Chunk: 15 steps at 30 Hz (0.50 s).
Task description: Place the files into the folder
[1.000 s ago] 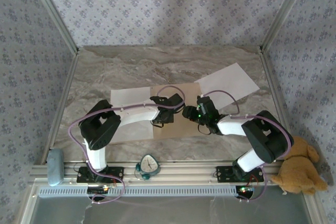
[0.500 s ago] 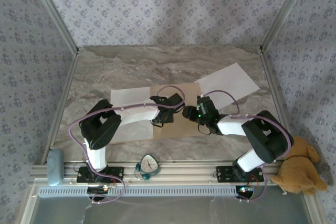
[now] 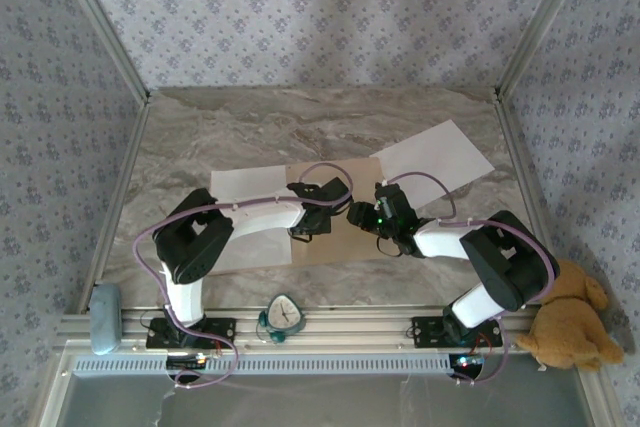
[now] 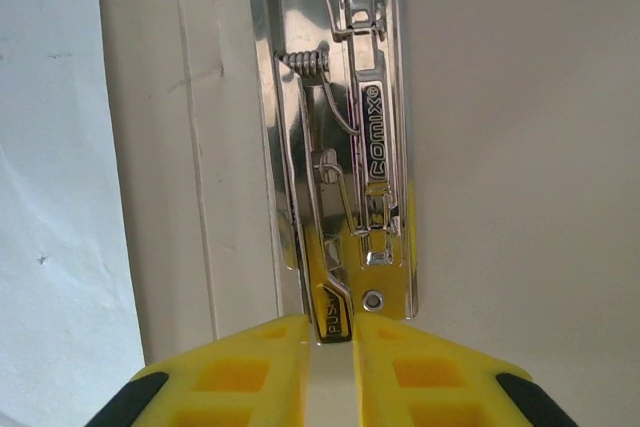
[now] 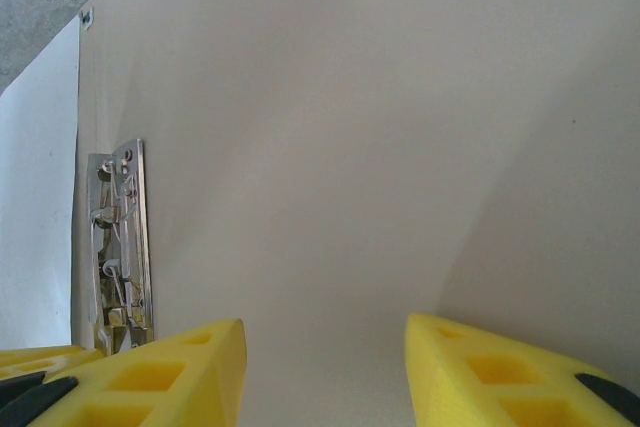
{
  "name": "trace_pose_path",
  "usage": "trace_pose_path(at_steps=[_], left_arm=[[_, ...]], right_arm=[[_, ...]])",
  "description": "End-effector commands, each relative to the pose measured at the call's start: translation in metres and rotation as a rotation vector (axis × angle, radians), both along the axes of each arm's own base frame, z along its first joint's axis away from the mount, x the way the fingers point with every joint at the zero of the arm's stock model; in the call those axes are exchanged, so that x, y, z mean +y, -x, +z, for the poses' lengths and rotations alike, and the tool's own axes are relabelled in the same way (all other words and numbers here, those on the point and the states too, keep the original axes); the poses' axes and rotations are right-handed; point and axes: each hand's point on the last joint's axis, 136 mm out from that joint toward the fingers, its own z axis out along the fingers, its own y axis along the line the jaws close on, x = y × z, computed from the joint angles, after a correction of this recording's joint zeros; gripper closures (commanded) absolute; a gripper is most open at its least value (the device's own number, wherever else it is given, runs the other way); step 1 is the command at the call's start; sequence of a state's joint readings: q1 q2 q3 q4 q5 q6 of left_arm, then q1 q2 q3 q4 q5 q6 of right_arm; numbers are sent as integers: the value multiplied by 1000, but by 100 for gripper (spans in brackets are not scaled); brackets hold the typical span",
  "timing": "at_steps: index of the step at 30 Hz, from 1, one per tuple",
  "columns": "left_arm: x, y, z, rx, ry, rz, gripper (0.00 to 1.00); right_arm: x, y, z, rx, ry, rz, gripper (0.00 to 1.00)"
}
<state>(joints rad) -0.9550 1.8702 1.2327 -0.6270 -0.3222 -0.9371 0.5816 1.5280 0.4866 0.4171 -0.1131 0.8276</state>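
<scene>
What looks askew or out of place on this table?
The right white sheet lies turned at an angle to the folder, unlike the straight left sheet. Nothing looks spilled or damaged.

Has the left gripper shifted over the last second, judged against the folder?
No. In the top view the left gripper sits at the same spot by the folder's spine, pinching the metal clip.

place: lab test booth | cues: wallpapered panels (image 3: 320, 17), aluminium frame (image 3: 350, 327)
</scene>
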Motion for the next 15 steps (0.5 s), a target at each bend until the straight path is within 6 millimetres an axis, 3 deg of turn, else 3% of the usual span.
trace_pose_path(at_steps=[1, 6, 15], left_arm=[[0, -3, 0, 8, -2, 18, 80], [0, -3, -3, 17, -10, 17, 83], [6, 0, -10, 36, -39, 33, 80]], right_arm=[[-3, 13, -18, 65, 24, 11, 53], [-2, 13, -17, 63, 24, 13, 53], [0, 16, -17, 65, 24, 20, 53]])
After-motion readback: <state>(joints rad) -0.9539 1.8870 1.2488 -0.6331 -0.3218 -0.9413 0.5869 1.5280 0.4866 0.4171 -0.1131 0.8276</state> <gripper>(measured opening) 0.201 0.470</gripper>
